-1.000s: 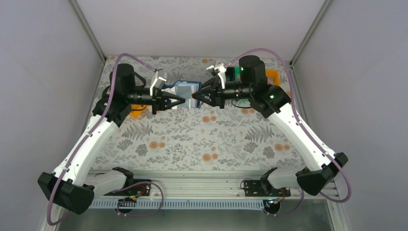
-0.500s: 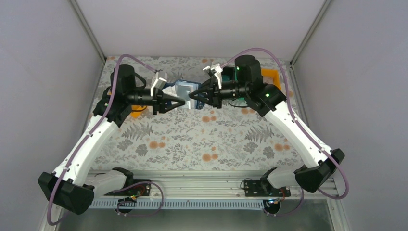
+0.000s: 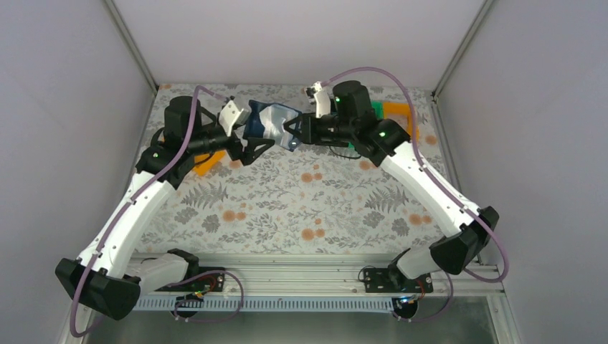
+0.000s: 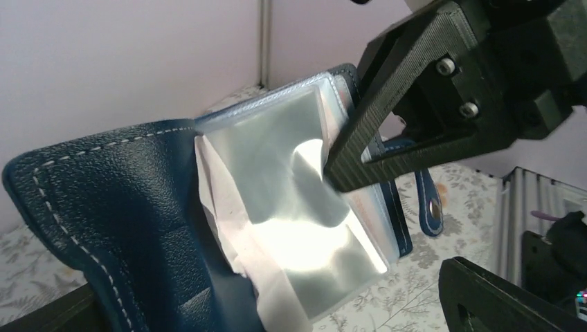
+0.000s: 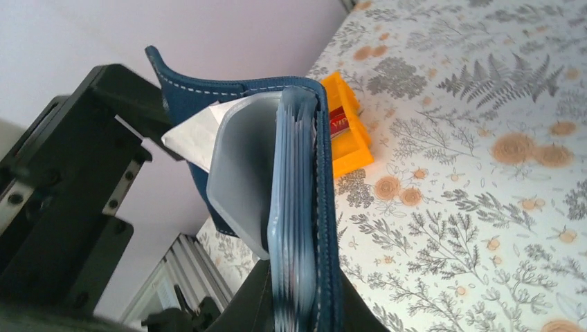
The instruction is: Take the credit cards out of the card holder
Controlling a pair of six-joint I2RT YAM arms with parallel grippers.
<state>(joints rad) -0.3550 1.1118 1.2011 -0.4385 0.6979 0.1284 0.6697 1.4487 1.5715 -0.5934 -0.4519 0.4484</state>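
At the far left of the flowered counter (image 3: 287, 208) lies an orange bin (image 3: 203, 163), and the right wrist view shows a red card (image 5: 337, 121) in it. Just beside it, the left gripper (image 3: 257, 145) has its jaws apart. The navy cover of the card holder (image 3: 267, 122) leans on one of its fingers. The card holder is held open above the far middle of the counter, between the two grippers. Its clear sleeves (image 4: 297, 180) are fanned out and a white sheet (image 4: 228, 221) pokes from behind them. Whether the sleeves hold any cards cannot be told. The right gripper (image 3: 292, 137) has its jaws clamped on the sleeve stack and back cover. To the right, a green bin (image 3: 376, 111) and a second orange bin (image 3: 398, 111) are partly hidden by the right arm, so their contents cannot be told. Compared with a second ago, both grippers have moved toward the far edge. The card holder is spread wider, and more of the right-hand bins shows.
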